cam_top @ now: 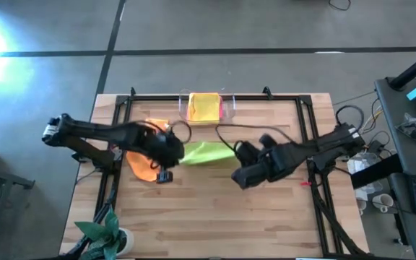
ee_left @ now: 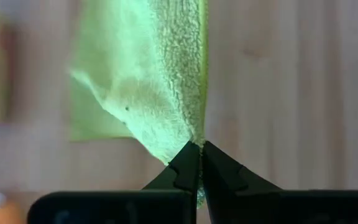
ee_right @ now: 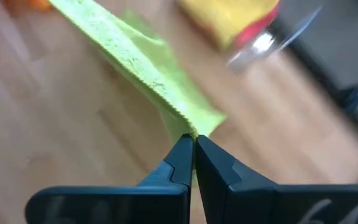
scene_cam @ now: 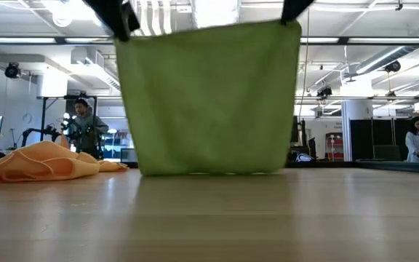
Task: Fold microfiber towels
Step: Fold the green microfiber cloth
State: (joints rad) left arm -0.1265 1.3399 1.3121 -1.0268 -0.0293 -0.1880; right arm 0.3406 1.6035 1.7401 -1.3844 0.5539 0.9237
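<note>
**Green towel held up by two corners, ready for its fold**

Hanging closest to the low camera, the lime green towel [scene_cam: 208, 98] drops like a flat curtain, its bottom edge just brushing or nearly brushing the wooden table [scene_cam: 268, 218]. Each upper corner is pinched. The left gripper [ee_left: 198, 163] is clamped tight on one corner, with the fuzzy cloth rising straight out of its closed tips. The right gripper [ee_right: 193, 152] is clenched on the other corner, and the top edge of the towel runs taut away from it toward the other arm. From above, the towel shows only as a narrow green strip stretched between the two arms over the middle of the table.

An orange towel [cam_top: 148, 160] lies crumpled on the table under and beside the left arm, not yet folded. A yellow towel [cam_top: 204, 107] sits folded in the clear tray [cam_top: 227, 108] at the far edge, with a sliver of pink under it.

This looks like the spreading step: the towel is picked up and pulled square, and no crease is made yet. The next move probably calls for both arms to travel together, laying the lower half down and carrying the held edge across to meet it, keeping even tension so the corners line up.
</note>
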